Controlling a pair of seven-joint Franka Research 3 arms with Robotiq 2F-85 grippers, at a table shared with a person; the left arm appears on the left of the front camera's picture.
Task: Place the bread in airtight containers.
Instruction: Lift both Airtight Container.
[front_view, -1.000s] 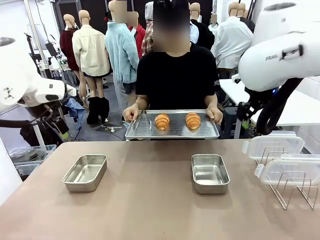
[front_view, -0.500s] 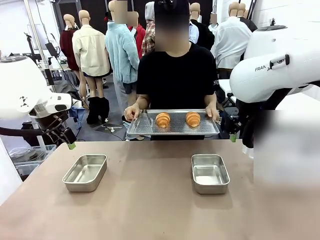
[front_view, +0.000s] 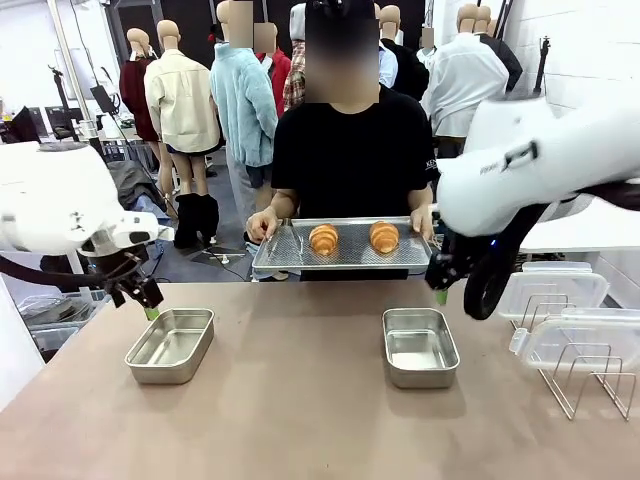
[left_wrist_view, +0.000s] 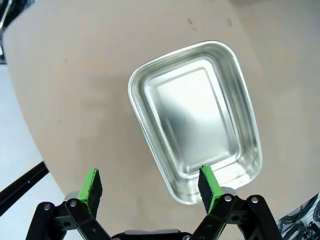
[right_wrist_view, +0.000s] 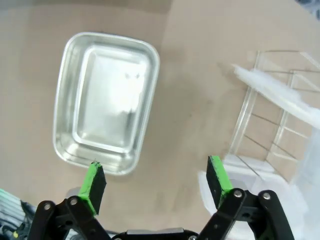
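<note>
Hovering by left pan (front_view: 171, 344) and right pan (front_view: 420, 346), both empty; left fingers (left_wrist_view: 91, 184), right fingers (right_wrist_view: 216, 176) wide, unladen; next, probably lowering to both pans.

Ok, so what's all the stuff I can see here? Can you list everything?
table: one, tan, in front of the robot
tray: one, silver, held up at the far side
rolls: two, golden-brown, side by side on the tray
pans: two, silver, empty, on the table, one left, one right
rack: one, wire, table's right side
lids: two, clear, on the rack
person's hands: two, gripping the tray's ends
left gripper: black, green pads, open, by the left pan
right gripper: black, green pads, open, by the right pan
</note>
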